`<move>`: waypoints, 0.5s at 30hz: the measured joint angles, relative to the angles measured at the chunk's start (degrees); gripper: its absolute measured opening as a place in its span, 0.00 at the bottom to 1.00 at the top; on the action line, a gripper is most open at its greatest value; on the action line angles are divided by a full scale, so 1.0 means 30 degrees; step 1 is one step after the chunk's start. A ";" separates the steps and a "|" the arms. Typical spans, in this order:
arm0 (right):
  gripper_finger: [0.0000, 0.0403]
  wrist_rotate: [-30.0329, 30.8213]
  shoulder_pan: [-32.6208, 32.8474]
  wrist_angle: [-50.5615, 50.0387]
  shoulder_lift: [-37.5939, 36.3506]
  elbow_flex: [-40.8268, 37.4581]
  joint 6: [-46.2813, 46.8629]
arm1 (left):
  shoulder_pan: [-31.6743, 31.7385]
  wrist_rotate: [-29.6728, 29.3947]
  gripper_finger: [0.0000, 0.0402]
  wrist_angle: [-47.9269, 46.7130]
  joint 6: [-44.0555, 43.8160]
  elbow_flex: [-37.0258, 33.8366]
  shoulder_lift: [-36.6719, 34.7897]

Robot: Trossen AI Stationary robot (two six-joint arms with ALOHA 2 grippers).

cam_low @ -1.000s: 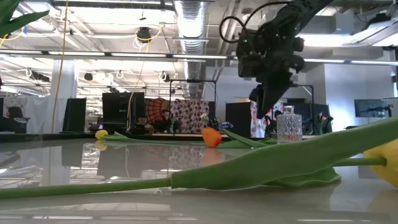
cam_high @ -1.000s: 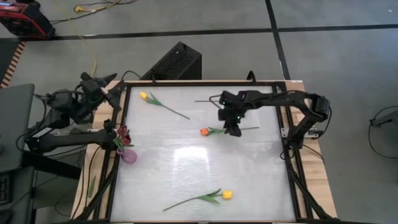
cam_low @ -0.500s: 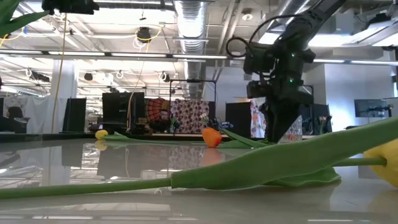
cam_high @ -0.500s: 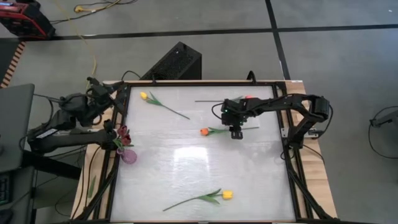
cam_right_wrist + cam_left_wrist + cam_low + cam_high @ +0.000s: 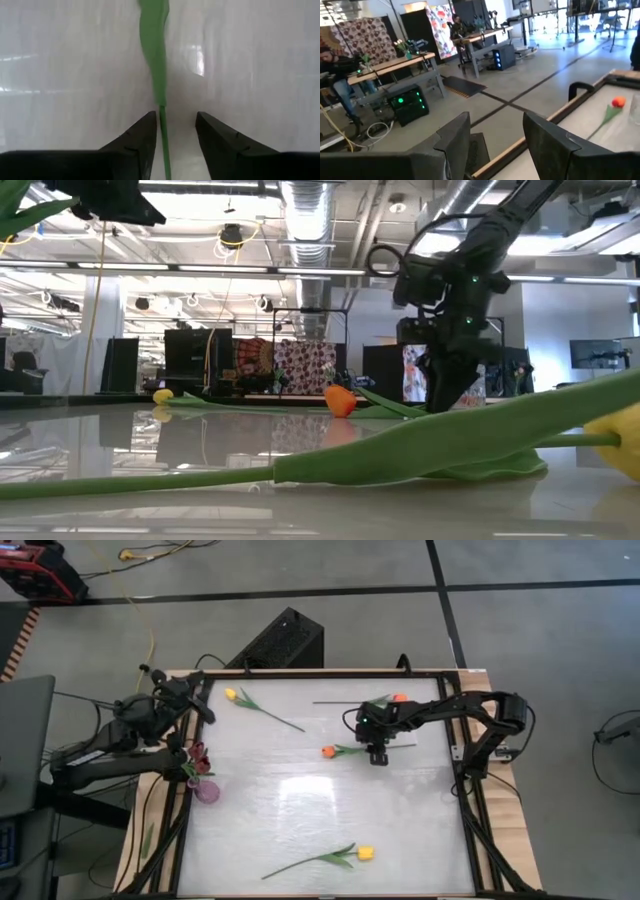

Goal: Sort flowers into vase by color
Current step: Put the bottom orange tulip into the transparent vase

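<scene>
The white surface (image 5: 300, 810) fills the frame between the two dark arms. The right hand (image 5: 377, 754) points down at the surface's middle, straddling the green stem of an orange tulip (image 5: 328, 751); in the right wrist view the stem (image 5: 161, 85) runs between the parted fingers (image 5: 142, 137), which do not yet grip it. The left hand (image 5: 200, 705) hovers at the surface's far left edge, fingers partly open and holding nothing. Near it a small vase (image 5: 207, 789) holds dark red tulips (image 5: 197, 755). Yellow tulips lie at the far left corner (image 5: 232, 694) and the near edge (image 5: 365, 853), well apart. Another orange tulip (image 5: 399, 697) lies near the far edge.
</scene>
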 joint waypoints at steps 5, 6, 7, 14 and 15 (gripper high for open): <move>0.25 0.0223 0.0414 -0.0039 0.0283 0.0049 0.0170 | 0.0056 0.0046 0.43 -0.0382 -0.0138 -0.0515 -0.0384; 0.20 0.0213 0.0467 -0.0123 0.0210 0.0049 0.0321 | 0.0056 0.0064 0.43 -0.0548 -0.0329 -0.0599 -0.0471; 0.15 0.0175 0.0495 -0.0363 0.0045 0.0042 0.0488 | 0.0060 0.0163 0.43 -0.0661 -0.0507 -0.0668 -0.0584; 0.05 -0.0714 0.0448 -0.1113 -0.2831 0.0574 0.0959 | 0.0053 0.1473 0.43 -0.1009 -0.1283 -0.0804 -0.1410; 0.05 -0.0981 0.0303 -0.0603 -0.3663 0.0673 0.0868 | 0.0053 0.1646 0.43 -0.0990 -0.1336 -0.0800 -0.1488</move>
